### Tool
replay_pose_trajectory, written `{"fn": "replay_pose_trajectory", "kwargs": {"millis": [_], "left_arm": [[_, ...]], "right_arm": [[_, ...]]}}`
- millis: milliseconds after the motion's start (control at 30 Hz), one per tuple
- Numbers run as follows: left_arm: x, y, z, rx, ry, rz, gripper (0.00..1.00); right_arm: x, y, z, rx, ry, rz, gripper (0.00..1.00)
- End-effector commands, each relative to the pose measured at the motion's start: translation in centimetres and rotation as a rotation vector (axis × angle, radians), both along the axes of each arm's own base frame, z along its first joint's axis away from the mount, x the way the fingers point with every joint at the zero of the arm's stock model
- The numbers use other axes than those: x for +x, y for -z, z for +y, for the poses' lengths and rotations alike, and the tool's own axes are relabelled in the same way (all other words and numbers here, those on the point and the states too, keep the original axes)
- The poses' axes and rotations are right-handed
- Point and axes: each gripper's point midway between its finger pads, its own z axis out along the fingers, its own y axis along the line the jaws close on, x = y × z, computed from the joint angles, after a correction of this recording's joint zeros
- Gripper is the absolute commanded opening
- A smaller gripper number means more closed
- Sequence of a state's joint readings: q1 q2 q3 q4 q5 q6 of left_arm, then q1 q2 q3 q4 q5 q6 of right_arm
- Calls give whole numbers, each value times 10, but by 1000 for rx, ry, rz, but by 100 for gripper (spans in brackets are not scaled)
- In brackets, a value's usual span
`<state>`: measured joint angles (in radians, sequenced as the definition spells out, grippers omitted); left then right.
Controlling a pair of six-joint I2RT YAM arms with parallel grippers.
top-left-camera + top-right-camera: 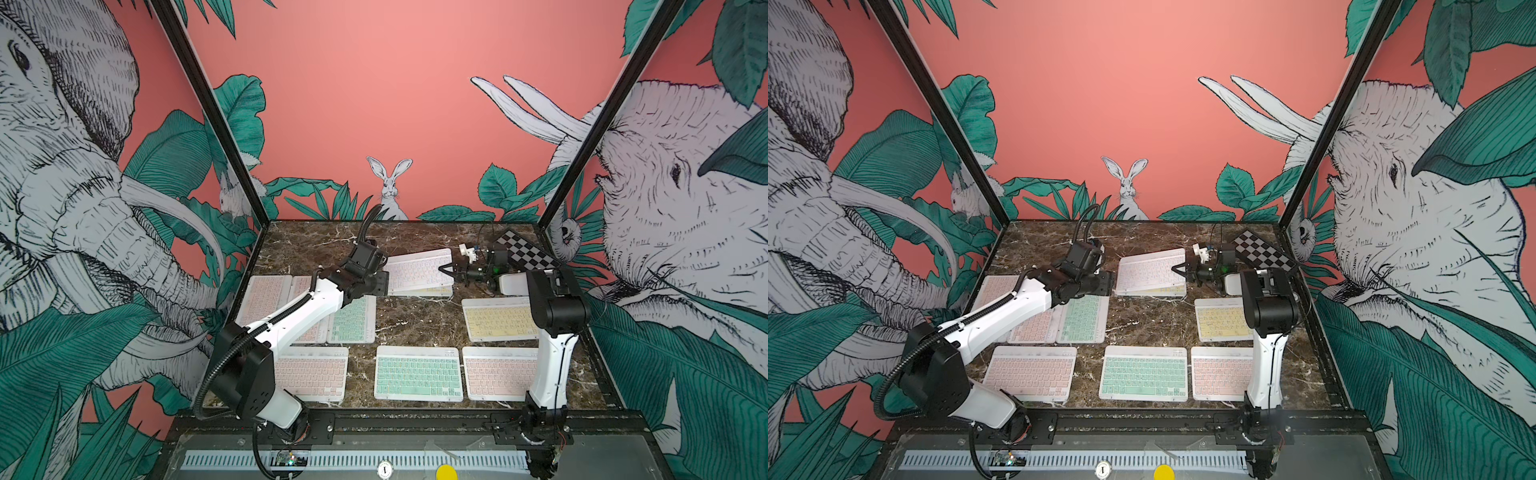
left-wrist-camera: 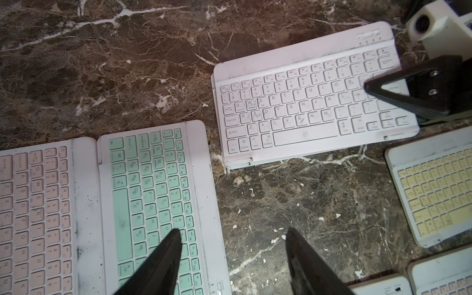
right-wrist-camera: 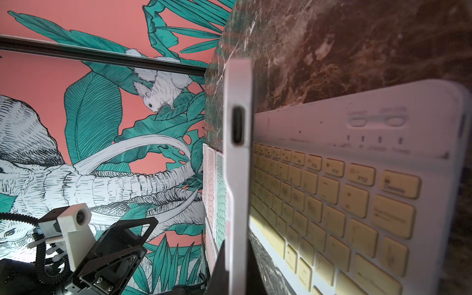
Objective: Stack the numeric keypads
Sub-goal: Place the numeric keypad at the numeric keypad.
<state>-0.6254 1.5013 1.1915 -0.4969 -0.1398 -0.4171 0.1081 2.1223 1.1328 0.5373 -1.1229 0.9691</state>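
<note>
Counting nine keypads (image 1: 417, 374), one checkered board (image 1: 528, 251)

Soft even light, faint shadows, warped edges, near yellow keypad (image 3: 332, 204) blurred

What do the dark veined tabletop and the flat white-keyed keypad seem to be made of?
The dark veined tabletop looks like brown marble or a marble-print laminate, smooth; white veins show, but which is unclear. The white-keyed keypad: probably moulded plastic, matte, with rounded corners and dark scuffs.
</note>
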Motion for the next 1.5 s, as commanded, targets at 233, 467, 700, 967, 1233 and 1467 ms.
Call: {"fn": "replay_pose_trajectory", "kwargs": {"millis": [233,467,700,967,1233,1467], "left_arm": [[0,-4,6,-4,-25,-2,67],[1,-4,3,-10,-17,-1,67],[6,-6,-2,-10,-6,0,67],[7,-7,-3,-3,0,-2,67],[8,-6,-3,1,-2,0,67],[8,-4,-3,3,-4,4,67]], "right_arm": [[-2,0,0,-5,-48,-18,0],[-1,6,-1,-25,-43,-12,0],[1,13,-4,-51,-33,-1,0],[4,16,-6,-60,-18,0,0],[11,19,-12,-59,8,1,0],[13,24,-15,-63,22,11,0]]}}
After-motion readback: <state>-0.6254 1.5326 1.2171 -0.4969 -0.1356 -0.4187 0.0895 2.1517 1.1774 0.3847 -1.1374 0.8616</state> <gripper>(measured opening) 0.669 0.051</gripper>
